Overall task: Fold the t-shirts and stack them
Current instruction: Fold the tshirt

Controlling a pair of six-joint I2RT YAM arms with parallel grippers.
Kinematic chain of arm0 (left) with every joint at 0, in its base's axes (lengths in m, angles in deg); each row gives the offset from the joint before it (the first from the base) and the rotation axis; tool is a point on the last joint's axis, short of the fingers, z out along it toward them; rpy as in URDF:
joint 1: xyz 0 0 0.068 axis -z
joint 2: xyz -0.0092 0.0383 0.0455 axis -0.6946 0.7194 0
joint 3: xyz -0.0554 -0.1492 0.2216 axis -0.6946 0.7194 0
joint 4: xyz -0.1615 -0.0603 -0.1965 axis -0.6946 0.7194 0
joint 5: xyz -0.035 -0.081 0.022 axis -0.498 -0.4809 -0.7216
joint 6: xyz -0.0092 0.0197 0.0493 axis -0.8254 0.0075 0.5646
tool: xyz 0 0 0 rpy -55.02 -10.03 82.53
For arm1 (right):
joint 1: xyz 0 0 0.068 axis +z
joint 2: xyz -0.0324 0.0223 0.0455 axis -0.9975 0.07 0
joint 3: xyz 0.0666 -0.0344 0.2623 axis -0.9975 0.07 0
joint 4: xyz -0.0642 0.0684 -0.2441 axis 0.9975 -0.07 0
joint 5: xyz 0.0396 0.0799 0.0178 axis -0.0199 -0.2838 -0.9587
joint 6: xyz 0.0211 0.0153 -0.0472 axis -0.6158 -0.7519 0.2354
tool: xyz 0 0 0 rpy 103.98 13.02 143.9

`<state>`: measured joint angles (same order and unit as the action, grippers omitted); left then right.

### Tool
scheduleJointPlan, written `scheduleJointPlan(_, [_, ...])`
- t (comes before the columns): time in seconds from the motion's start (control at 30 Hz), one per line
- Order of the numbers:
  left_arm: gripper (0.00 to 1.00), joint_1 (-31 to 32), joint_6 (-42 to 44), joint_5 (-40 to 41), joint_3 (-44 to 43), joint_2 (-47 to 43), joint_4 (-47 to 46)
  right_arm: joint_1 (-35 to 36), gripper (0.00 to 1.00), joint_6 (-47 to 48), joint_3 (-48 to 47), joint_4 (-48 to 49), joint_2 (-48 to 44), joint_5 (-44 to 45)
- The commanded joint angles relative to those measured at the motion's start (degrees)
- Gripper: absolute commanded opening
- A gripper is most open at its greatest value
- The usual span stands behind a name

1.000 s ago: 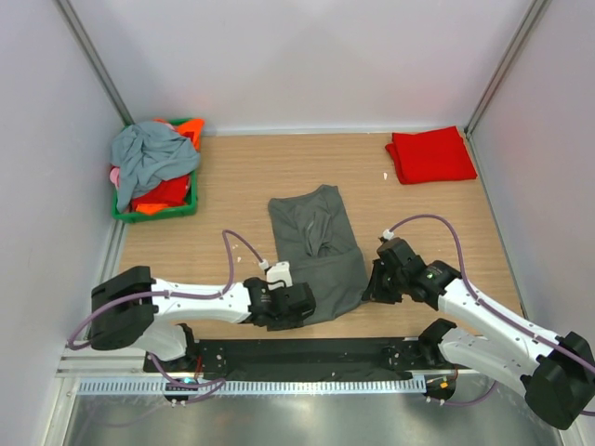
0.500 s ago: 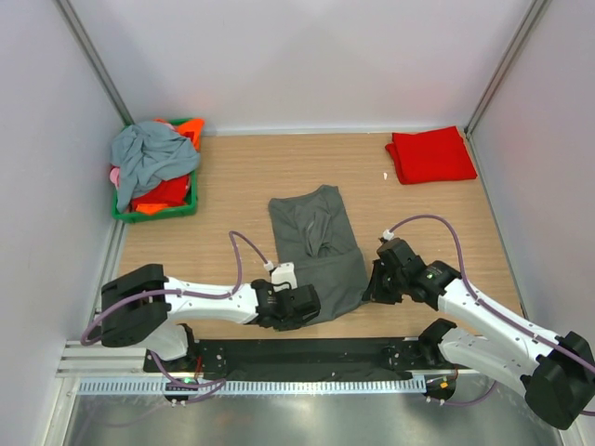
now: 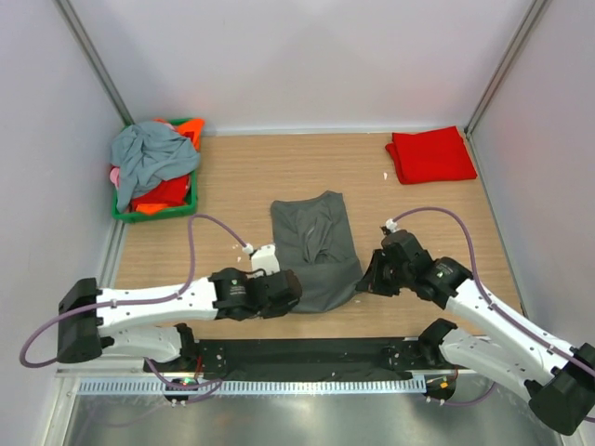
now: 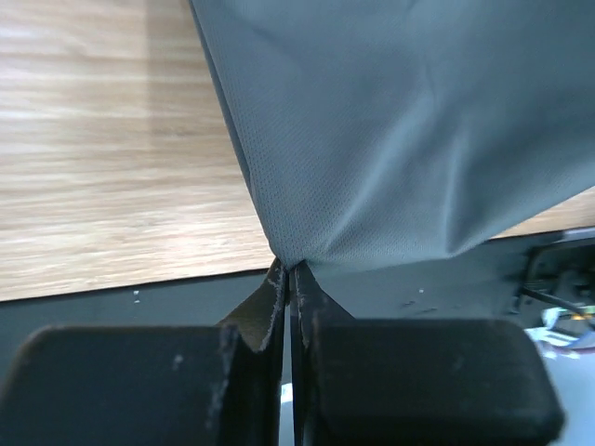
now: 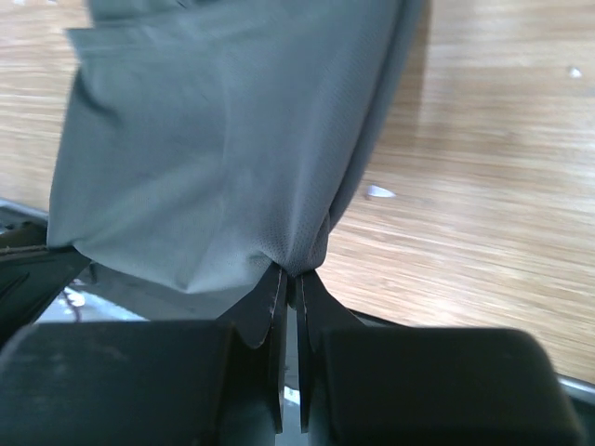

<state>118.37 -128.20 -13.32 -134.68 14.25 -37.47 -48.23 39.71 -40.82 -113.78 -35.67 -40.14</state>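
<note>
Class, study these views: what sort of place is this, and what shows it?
Probably a robot test cell: plain white walls enclose a wooden table, with a left arm and right arm bolted at its near edge.

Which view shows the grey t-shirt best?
Top external: nearly the whole grey t-shirt shows, only its far part lying on the table. Each wrist view shows only a near corner pinched in a shut hand: left hand, right hand.

Wooden table (image 3: 242,177), pale walls (image 3: 307,56), even light
</note>
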Motion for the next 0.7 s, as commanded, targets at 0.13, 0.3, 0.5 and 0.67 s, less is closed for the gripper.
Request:
scheduleJointPlan(0.13, [0.0, -8.35, 5.93, 3.18, -1.08, -8.31, 7.21, 1.0, 0.01, -1.47, -6.14, 2.86, 3.44, -0.35])
scheduleJointPlan(0.3, [0.0, -18.7, 14.54, -0.59, -4.33, -9.02, 7.3, 0.91, 0.01, 1.25, -13.08, 2.87, 9.85, 3.68])
scheduleJointPlan(0.5, [0.0, -31.19, 24.9, -7.18, -10.65, -5.24, 5.28, 0.3, 0.01, 6.09, -25.74, 0.23, 21.63, 9.4])
scheduleJointPlan(0.67, [0.0, -37.27, 30.72, -11.23, -18.13, 2.57, 4.75, -2.6, 0.01, 8.46, -32.95, 0.32, 29.53, 8.88])
